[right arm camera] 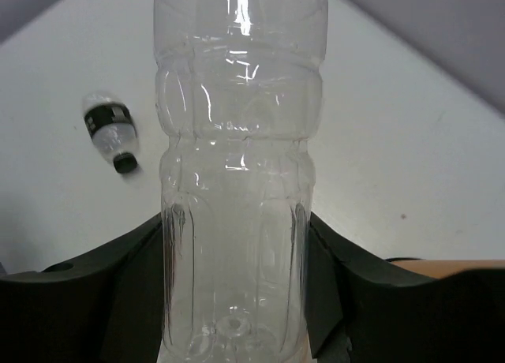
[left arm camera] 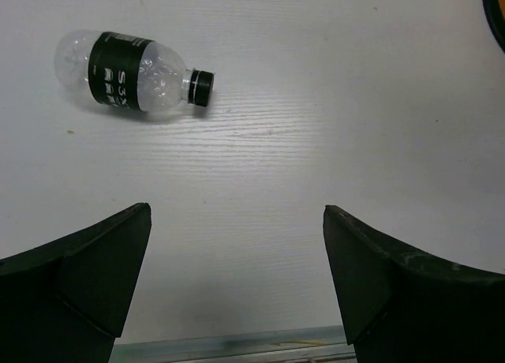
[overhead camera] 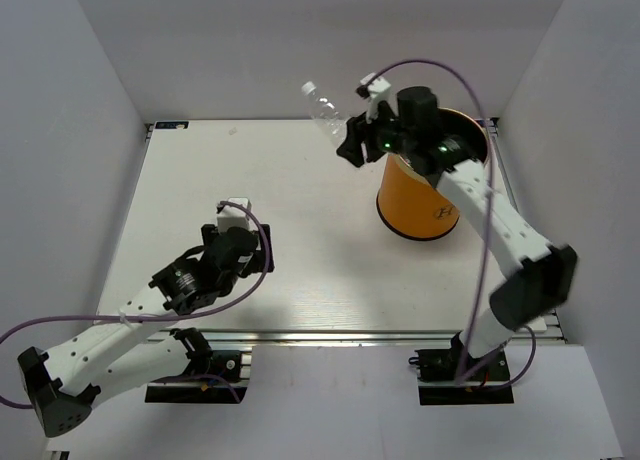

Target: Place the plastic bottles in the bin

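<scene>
While the white counter carries the orange bin at far right, the right claw pinches a clear bottle aloft beside the bin's rim; the left claw, spread, hovers near a black-labelled bottle lying flat.

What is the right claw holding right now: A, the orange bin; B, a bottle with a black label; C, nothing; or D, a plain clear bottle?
D: the right claw is clamped on the plain clear bottle, one finger on each side, while the black-labelled bottle lies on the table.
</scene>
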You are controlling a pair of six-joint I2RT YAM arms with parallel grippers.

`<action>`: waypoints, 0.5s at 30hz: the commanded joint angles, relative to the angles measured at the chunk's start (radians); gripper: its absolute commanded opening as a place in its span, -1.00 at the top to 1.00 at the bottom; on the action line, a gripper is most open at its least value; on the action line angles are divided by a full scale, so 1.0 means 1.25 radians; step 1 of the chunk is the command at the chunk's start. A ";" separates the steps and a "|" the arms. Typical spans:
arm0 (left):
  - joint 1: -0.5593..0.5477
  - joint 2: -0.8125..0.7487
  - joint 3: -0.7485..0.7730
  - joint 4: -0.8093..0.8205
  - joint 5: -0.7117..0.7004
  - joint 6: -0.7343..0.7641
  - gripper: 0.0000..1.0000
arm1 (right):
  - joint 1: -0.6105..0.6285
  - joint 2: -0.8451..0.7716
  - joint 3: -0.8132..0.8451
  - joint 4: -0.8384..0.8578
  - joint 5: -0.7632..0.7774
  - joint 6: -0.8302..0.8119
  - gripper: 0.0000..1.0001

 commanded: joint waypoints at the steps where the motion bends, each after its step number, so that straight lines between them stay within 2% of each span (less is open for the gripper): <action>1: 0.003 0.009 0.032 -0.032 0.025 -0.168 -0.99 | -0.007 -0.133 -0.059 0.055 0.042 -0.014 1.00; 4: 0.003 0.009 0.023 -0.025 0.007 -0.226 -0.99 | -0.014 -0.225 -0.094 0.093 0.175 -0.014 1.00; 5: 0.003 0.009 0.023 -0.025 -0.003 -0.268 -0.99 | -0.018 -0.275 -0.143 0.126 0.232 -0.018 1.00; 6: 0.003 0.017 0.023 -0.034 -0.003 -0.293 -0.99 | -0.024 -0.285 -0.158 0.135 0.233 -0.021 1.00; 7: 0.003 0.017 0.023 -0.042 -0.003 -0.314 -0.99 | -0.027 -0.294 -0.178 0.136 0.308 -0.033 1.00; 11: 0.003 0.032 0.023 -0.068 -0.022 -0.420 -0.99 | -0.052 -0.326 -0.234 0.157 0.365 -0.068 1.00; 15: 0.003 0.067 0.054 -0.101 -0.044 -0.472 -0.99 | -0.105 -0.318 -0.294 0.195 0.380 -0.100 1.00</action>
